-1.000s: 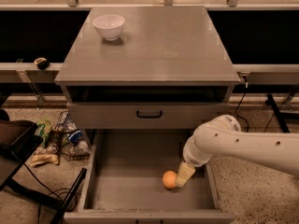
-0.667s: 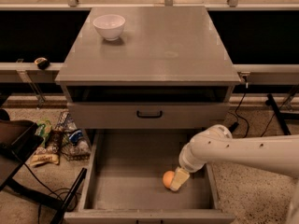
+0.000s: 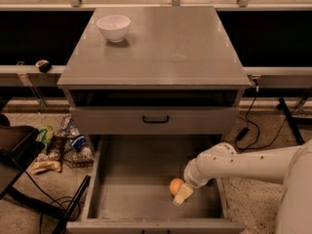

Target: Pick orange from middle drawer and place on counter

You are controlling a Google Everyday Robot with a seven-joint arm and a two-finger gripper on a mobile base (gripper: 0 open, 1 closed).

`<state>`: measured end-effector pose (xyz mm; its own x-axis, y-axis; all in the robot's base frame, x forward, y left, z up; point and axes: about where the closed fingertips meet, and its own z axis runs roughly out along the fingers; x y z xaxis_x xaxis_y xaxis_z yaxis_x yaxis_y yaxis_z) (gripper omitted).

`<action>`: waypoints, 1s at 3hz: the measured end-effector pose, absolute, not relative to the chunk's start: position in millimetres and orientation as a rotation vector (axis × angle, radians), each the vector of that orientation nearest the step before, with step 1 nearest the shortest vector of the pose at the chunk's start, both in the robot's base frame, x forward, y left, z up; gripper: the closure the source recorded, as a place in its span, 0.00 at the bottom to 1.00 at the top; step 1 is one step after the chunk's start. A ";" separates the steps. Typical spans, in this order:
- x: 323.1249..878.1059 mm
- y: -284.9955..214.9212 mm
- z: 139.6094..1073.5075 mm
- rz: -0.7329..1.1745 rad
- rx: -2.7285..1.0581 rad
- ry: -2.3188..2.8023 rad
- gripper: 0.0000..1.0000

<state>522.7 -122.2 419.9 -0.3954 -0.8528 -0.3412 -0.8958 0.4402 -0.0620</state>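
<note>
Counter (image 3: 195,38): bowl (image 3: 113,27) sits on it, toward the 11 o'clock corner. Under the counter's front edge, a shut drawer front (image 3: 112,121). Middle drawer (image 3: 131,194) stands pulled out, below and before that front. Orange (image 3: 176,185) lies on the drawer floor, about 4 o'clock from its centre. Gripper (image 3: 183,195) inside the drawer, just beside the orange at its 5 o'clock. Arm (image 3: 243,162) comes in over the drawer's right wall from 3 o'clock. Litter (image 3: 58,150) on the ground at the drawer's 9 o'clock.
</note>
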 end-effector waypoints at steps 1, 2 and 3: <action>520.7 -112.1 392.8 0.240 -1.477 2.375 0.00; 520.2 -102.4 380.4 0.275 -1.476 2.365 0.00; 520.9 -91.1 375.1 0.304 -1.485 2.345 0.19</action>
<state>520.9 -91.1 375.1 -0.3911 -0.8289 -0.3999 -0.9035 0.4285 -0.0045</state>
